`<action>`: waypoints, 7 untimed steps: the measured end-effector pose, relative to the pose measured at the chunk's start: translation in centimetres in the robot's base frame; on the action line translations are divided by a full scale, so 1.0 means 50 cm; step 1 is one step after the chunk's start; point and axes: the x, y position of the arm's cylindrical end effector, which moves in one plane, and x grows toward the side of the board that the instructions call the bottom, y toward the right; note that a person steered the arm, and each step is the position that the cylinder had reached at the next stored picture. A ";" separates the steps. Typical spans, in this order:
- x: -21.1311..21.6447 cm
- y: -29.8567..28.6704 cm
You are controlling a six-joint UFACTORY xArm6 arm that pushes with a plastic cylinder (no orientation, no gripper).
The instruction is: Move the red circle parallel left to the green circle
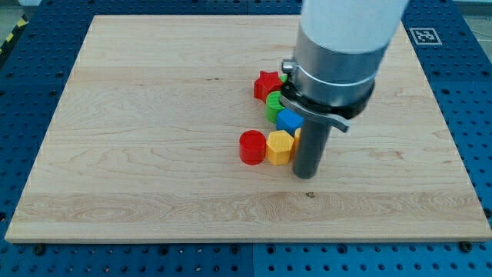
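Observation:
The red circle (251,147) lies on the wooden board (154,115) near its middle, touching a yellow hexagon (280,147) on its right. The green circle (273,103) sits above and to the right of it, partly hidden behind the arm and a blue block (289,121). A red star (267,84) lies at the top of the cluster. My tip (307,175) rests on the board just right of the yellow hexagon, below the blue block. The rod hides what lies right of the hexagon.
The large white and grey arm body (338,54) covers the board's upper right part. A blue perforated table (31,92) surrounds the board on all sides. A small dark knot (310,193) marks the wood below the tip.

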 end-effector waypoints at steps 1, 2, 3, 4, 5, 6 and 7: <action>-0.004 -0.005; -0.004 -0.027; -0.004 -0.089; -0.030 -0.130; -0.073 -0.148; -0.120 -0.146; -0.150 -0.124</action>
